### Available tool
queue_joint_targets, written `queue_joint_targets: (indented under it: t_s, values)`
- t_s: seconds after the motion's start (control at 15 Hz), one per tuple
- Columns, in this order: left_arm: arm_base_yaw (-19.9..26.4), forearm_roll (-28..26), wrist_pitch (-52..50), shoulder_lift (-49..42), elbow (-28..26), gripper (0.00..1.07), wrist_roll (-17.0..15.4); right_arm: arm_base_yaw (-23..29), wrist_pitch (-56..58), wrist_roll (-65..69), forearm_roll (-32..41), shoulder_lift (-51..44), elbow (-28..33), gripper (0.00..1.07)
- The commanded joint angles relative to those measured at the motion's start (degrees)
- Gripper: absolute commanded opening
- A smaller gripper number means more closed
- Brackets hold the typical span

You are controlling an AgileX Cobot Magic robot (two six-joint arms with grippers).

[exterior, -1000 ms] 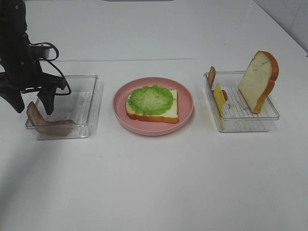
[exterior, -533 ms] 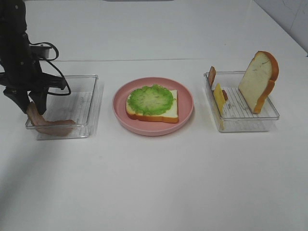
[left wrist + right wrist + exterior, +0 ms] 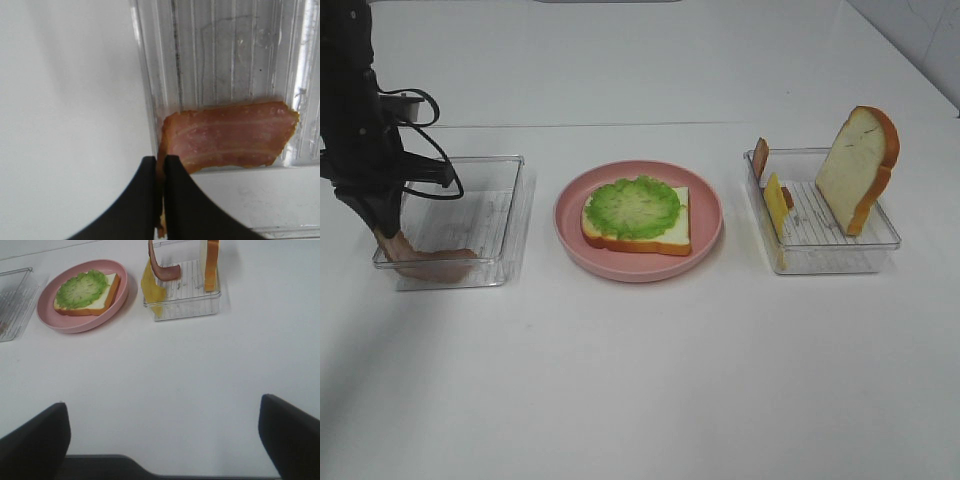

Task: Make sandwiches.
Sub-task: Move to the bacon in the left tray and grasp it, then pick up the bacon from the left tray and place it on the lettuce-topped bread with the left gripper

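A bread slice (image 3: 650,236) topped with green lettuce (image 3: 635,207) lies on the pink plate (image 3: 708,203). A brown-red bacon strip (image 3: 432,262) lies in the left clear tray (image 3: 480,215), with one end curling up over the tray's left wall. My left gripper (image 3: 388,230) is shut on that raised end; in the left wrist view the black fingers (image 3: 172,175) pinch the edge of the bacon (image 3: 230,135). The right tray (image 3: 840,250) holds an upright bread slice (image 3: 858,168), yellow cheese (image 3: 776,205) and another bacon piece (image 3: 760,157). My right gripper (image 3: 162,401) is open and empty, above bare table.
The right wrist view shows the plate (image 3: 75,326), the right tray (image 3: 185,302) and a corner of the left tray (image 3: 15,300) far ahead. The white table (image 3: 650,380) runs broad toward the front edge. The left arm's cable (image 3: 438,150) hangs over the left tray.
My left gripper was open around the bacon's raised end. It has shifted slightly left and closed on it. Nothing else has moved.
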Motion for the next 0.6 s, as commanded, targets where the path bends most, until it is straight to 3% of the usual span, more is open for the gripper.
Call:
queue_joint_targets:
  t_s: [0.07, 0.6]
  values:
    - [-0.1, -1.2, 1.9, -0.8, 0.4, 0.00, 0.2, -0.2, -0.4, 0.3, 0.0, -1.8, -0.2, 0.98]
    - [-0.1, -0.1, 3.1, -4.3, 0.4, 0.00, -0.9, -0.2, -0.4, 0.3, 0.0, -1.8, -0.2, 0.98]
